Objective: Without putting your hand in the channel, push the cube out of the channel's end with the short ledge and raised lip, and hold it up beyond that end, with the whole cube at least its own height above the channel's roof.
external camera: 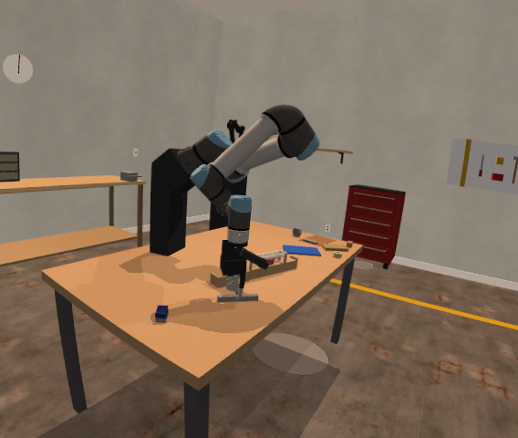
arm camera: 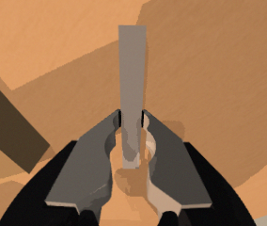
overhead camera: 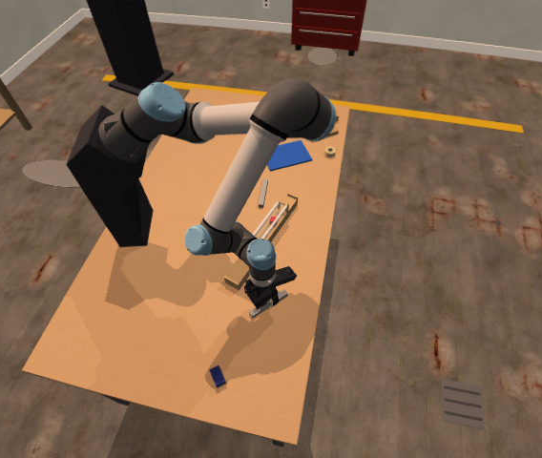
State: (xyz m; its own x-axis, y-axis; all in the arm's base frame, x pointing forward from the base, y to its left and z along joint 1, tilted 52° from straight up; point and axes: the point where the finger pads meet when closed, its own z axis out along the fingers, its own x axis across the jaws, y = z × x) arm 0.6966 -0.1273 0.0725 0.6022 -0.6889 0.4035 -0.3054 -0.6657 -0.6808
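Note:
The red cube (overhead camera: 272, 219) (external camera: 270, 261) sits inside the wooden channel (overhead camera: 289, 215) (external camera: 275, 270), under its pale roof bars. The channel's far end, with a raised lip, extends a little beyond the roof; a longer stretch lies on the near side, partly hidden by the arm. My gripper (overhead camera: 268, 303) (external camera: 239, 294) (arm camera: 131, 110) is shut on a long grey bar (overhead camera: 259, 311) (external camera: 223, 298) (arm camera: 133, 61), one jaw against each side. The bar is level, at or very near the table, beyond the channel's near end. The cube is outside the wrist view.
A navy block (overhead camera: 217, 376) (external camera: 160, 313) stands near the table's front end. Another pale bar (overhead camera: 262, 193) lies beside the channel. A blue mat (overhead camera: 288, 155) (external camera: 301, 250) and a yellowish ring (overhead camera: 330, 151) (external camera: 337, 255) lie farther back. The table's long edge is right of the gripper in the top view.

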